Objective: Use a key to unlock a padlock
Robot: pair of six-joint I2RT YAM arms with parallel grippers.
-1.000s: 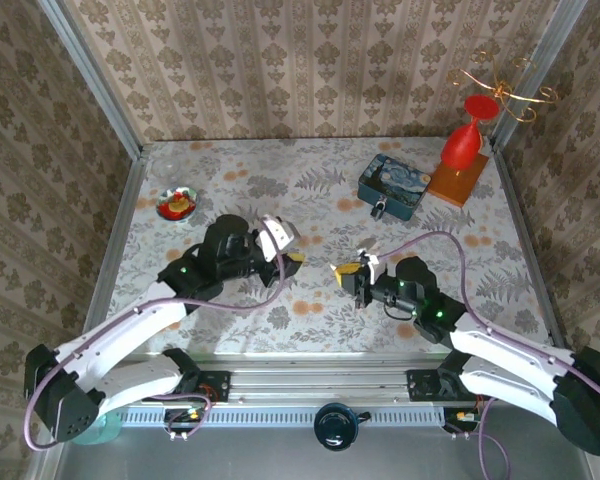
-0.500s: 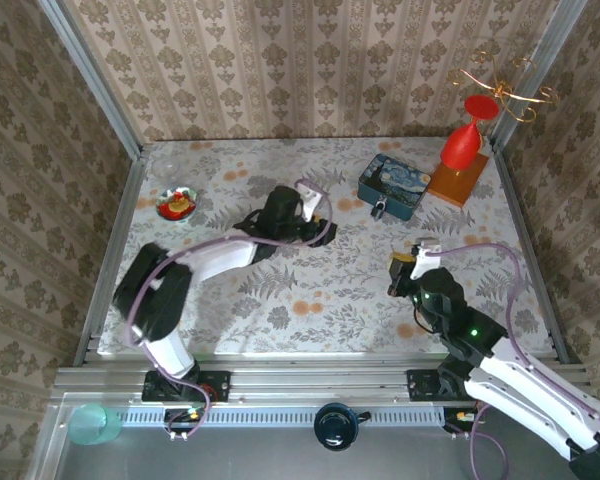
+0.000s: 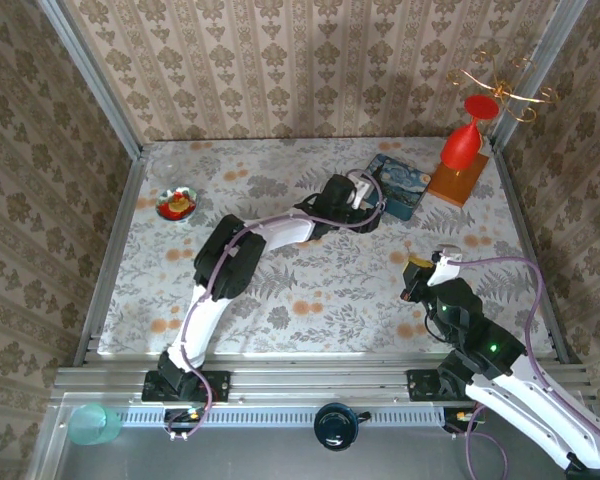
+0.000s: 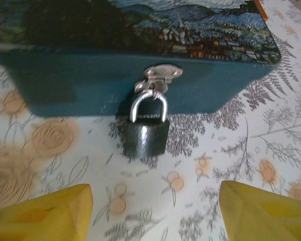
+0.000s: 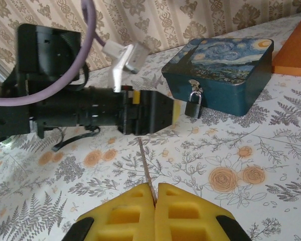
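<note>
**Left claw open at the padlock, right claw pinching a key**

A table (image 3: 280, 290) covered in a flower pattern holds a blue painted tin (image 3: 412, 180) at the far side, right of centre. A small dark padlock (image 4: 146, 133) with a silvery shackle hangs from the metal hasp on the tin's front wall.

The left arm reaches across the table to it. The left gripper (image 4: 153, 213) has its yellow fingers (image 4: 45, 213) spread wide apart and holds nothing. The padlock sits just beyond the gap between them.

The right gripper (image 5: 155, 203) is well apart from the tin, nearer and further right. Its yellow fingers are pressed together on a thin silvery key (image 5: 146, 168), which sticks out ahead of them.

A small bowl (image 3: 177, 204) sits at the far left. A red goblet shape (image 3: 461, 143) hangs upside down above an orange block (image 3: 456, 182) just right of the tin.
</note>
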